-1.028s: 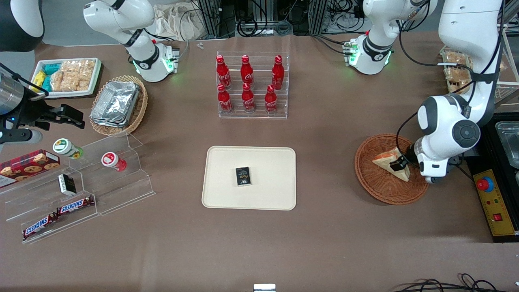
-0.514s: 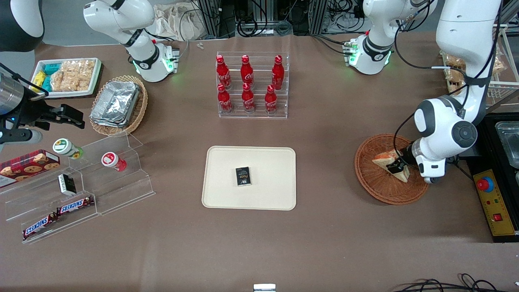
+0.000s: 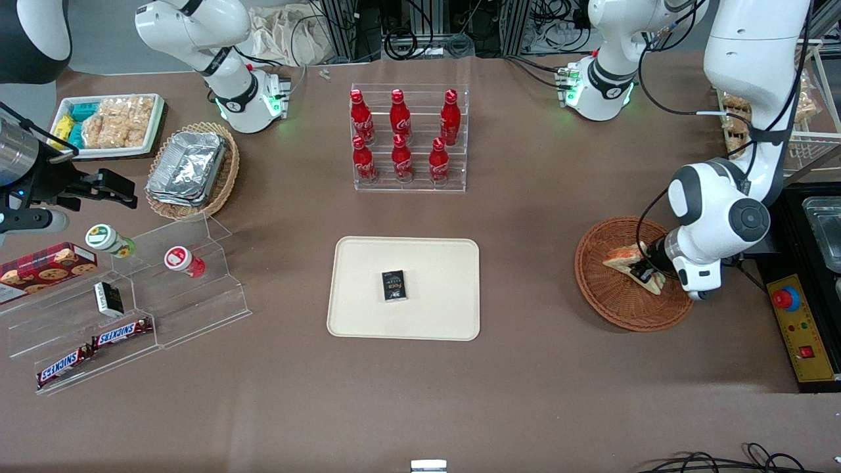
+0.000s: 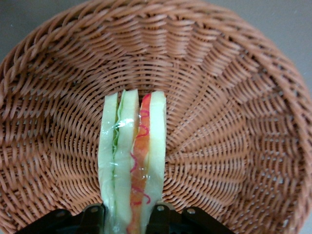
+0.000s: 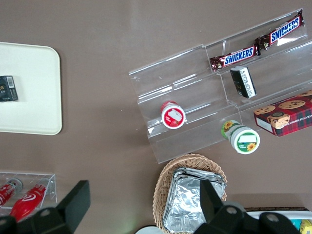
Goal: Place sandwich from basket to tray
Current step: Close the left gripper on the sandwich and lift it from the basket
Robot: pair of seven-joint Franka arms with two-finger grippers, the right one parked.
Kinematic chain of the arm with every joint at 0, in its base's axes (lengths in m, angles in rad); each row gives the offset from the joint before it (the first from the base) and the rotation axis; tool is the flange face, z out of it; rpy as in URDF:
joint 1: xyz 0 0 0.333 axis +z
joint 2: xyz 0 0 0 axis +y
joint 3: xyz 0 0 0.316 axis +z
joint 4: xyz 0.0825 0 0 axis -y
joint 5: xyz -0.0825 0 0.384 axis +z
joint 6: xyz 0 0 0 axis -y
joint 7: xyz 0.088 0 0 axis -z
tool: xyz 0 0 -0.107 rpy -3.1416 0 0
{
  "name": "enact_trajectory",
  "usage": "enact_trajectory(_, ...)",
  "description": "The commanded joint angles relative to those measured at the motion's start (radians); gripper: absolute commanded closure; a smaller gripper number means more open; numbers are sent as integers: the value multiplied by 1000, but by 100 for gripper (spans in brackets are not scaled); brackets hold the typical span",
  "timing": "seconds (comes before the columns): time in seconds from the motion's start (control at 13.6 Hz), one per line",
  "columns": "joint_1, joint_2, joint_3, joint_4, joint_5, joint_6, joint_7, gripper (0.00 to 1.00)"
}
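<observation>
Clamping the sandwich, the left arm's black two-finger claw sits low inside the round reddish-brown wicker basket, its fingers pressed against the two bread faces of the triangular white-bread wedge with orange-red and green filling, which stands on edge with its filling toward the wrist camera. From the front the wedge looks to rest on or just above the weave, so I would judge the lift has barely begun, if at all. To do this step well, the grip should stay firm enough that the wrapped bread does not slide, yet not so hard that it squashes the soft slices; a straight rise should clear the basket's raised rim before any sideways travel. Well apart, toward the middle of the brown worktop, lies the large cream-beige rectangular tray, with a small dark packet resting on it; the sandwich is best set down on a bare part beside that packet, not on it.
</observation>
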Motion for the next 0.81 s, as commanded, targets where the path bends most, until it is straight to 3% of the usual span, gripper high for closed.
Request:
enact_trajectory(0.0,-3,-35,-1,50,-14,-59,-23,100)
enact_trajectory(0.44,-40,19,-53,565,10,-657,18,100)
enact_trajectory(0.73,-202,48,-74,731,89,-737,78,100)
